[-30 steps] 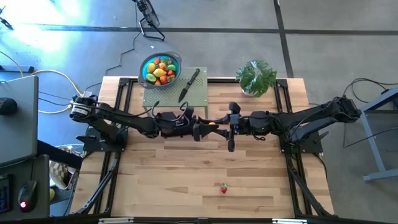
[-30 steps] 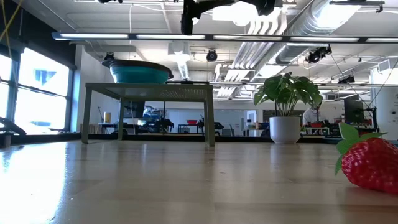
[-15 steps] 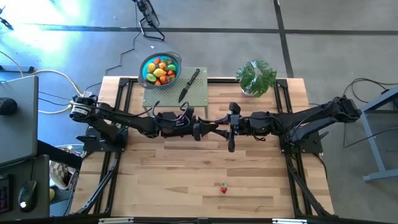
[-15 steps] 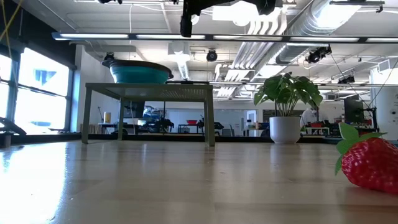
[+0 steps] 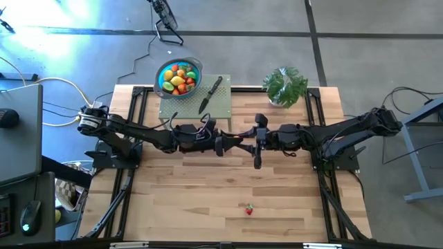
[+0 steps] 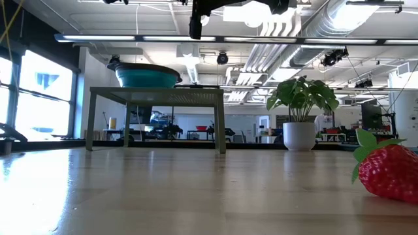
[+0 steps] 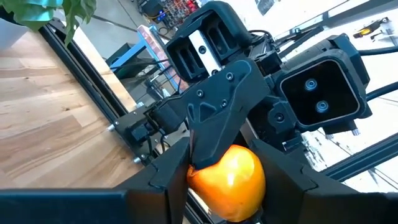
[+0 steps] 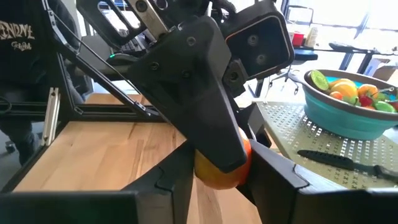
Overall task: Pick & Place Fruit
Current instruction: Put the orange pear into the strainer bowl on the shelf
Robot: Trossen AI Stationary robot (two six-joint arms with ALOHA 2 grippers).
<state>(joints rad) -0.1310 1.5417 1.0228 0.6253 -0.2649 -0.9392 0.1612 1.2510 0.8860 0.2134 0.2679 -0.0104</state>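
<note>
A small orange fruit (image 5: 238, 140) hangs in mid-air over the middle of the table, with both grippers shut on it. My left gripper (image 5: 231, 144) reaches it from the table's left and my right gripper (image 5: 249, 142) from the right, tip to tip. A red strawberry (image 5: 248, 209) lies on its side on the wood near the front edge, large at the right of the low view (image 6: 388, 171). A blue bowl (image 5: 178, 77) of more fruit stands on a green perforated stand (image 5: 225, 107) at the far edge. My left gripper pinches the orange fruit by its two opposite sides (image 7: 256, 186) between its two fingers. The fingers come level from the table's left. The fruit is lifted clear of the table, and a finger of the other gripper (image 7: 217, 124) lies over its far face. My right gripper pinches the same fruit by its sides (image 8: 208, 175) between its two fingers, level from the table's right. The left gripper's finger (image 8: 193, 93) covers the fruit's upper part. The fruit is clear of the table.
A black-handled knife (image 5: 210, 95) lies on the green stand beside the bowl. A potted plant (image 5: 284, 86) stands at the far right. Bare wood lies between the arms and the strawberry.
My left gripper's fingers have drawn in on the orange fruit that my right gripper holds. Both arms have kept their place, and the strawberry has not moved.
</note>
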